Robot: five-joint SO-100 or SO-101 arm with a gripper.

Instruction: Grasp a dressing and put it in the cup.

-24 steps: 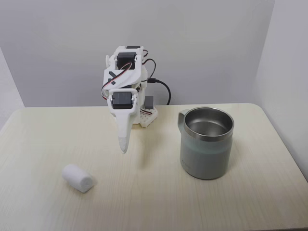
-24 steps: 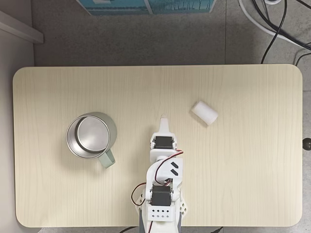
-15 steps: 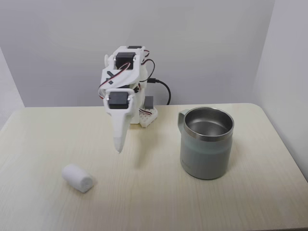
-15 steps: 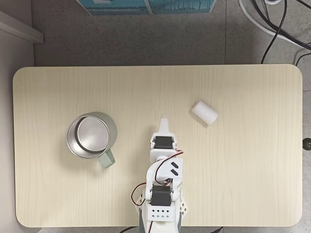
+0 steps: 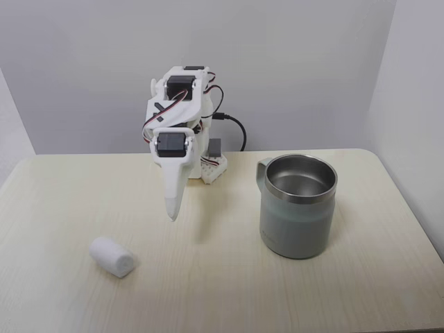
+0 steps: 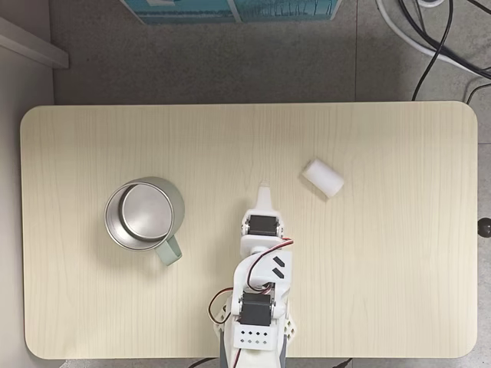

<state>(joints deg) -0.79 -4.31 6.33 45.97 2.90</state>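
The dressing (image 5: pixel 111 256) (image 6: pixel 322 178), a small white soft roll, lies on its side on the table. The cup (image 5: pixel 297 205) (image 6: pixel 143 214) is a pale grey-green mug with a steel rim and inside, standing upright and empty. My gripper (image 5: pixel 171 214) (image 6: pixel 265 187) hangs above the table between the two, pointing down, its white fingers pressed together and holding nothing. In a fixed view the dressing sits lower left of the fingertip and the cup to its right.
The arm's base (image 5: pixel 208 166) (image 6: pixel 253 333) stands at one long edge of the pale wooden table (image 5: pixel 222 291) (image 6: pixel 399 291). A black cable (image 5: pixel 236 128) runs behind the base. A wall closes the table's far side.
The gripper has swung a little toward the dressing's side. The dressing and the cup have not moved.
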